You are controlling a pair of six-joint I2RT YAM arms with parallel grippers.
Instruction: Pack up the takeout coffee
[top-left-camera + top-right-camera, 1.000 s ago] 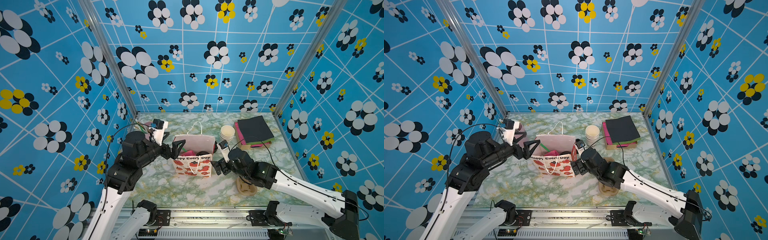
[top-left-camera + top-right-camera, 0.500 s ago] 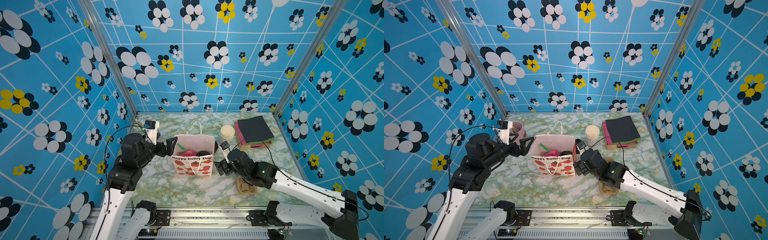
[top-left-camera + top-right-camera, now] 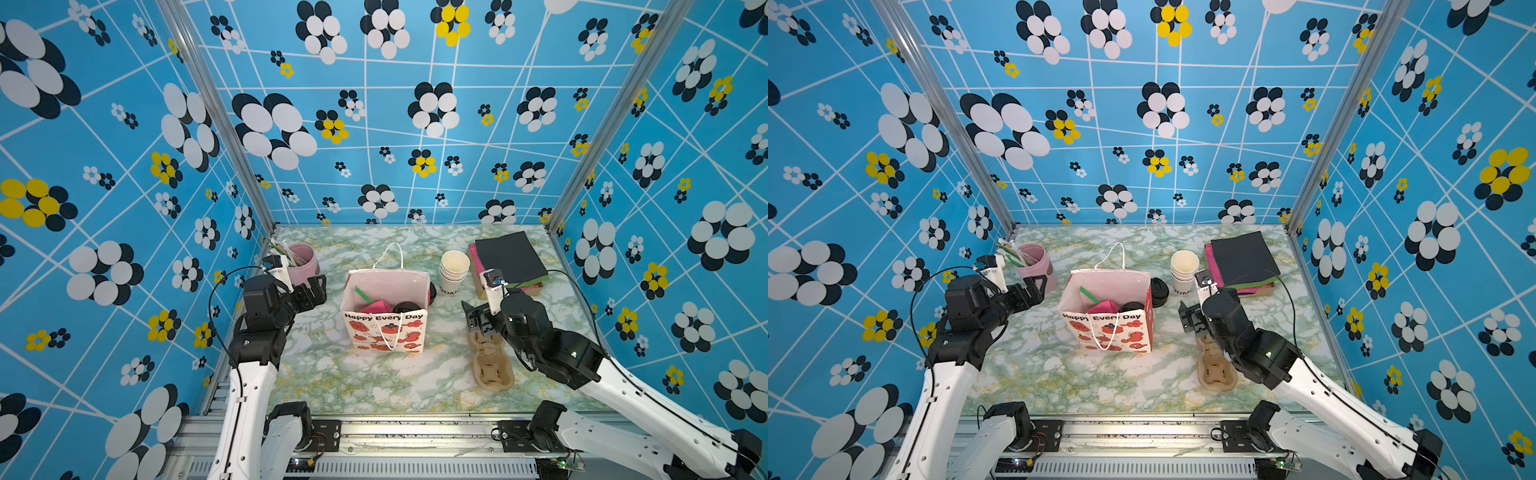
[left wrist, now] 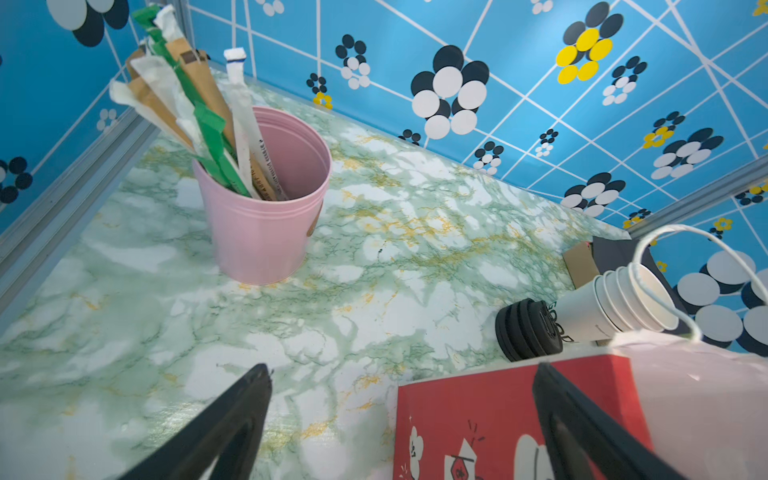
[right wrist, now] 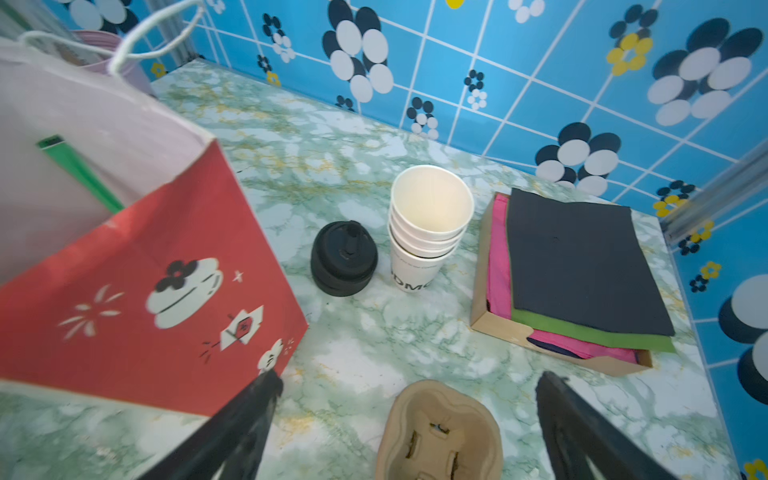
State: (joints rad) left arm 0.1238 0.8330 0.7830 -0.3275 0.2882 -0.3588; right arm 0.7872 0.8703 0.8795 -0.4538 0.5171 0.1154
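The paper gift bag (image 3: pixel 386 332) (image 3: pixel 1108 330) stands open mid-table, its red side showing in both wrist views (image 4: pixel 478 415) (image 5: pixel 145 291). Of the takeout coffee, only its round black lid (image 3: pixel 406 307) (image 3: pixel 1131 306) shows inside the bag, beside a pink napkin (image 3: pixel 376 308) and a green straw (image 3: pixel 363 296). My left gripper (image 3: pixel 316 287) (image 4: pixel 400 368) hangs open a short way left of the bag, holding nothing. Right of the bag, my right gripper (image 3: pixel 471 316) (image 5: pixel 410 376) is open and empty above the end of a cardboard cup carrier (image 3: pixel 492 365).
A stack of lidless white cups (image 3: pixel 453 270) and a stack of black lids (image 5: pixel 344 257) stand behind the bag's right side. A box of coloured napkins (image 3: pixel 509 257) sits at the back right. At the back left, a pink bucket (image 3: pixel 303 259) holds wrapped straws.
Both grippers have drawn back from the bag's sides, the left one leftward and the right one rightward. The bag stands on its own.
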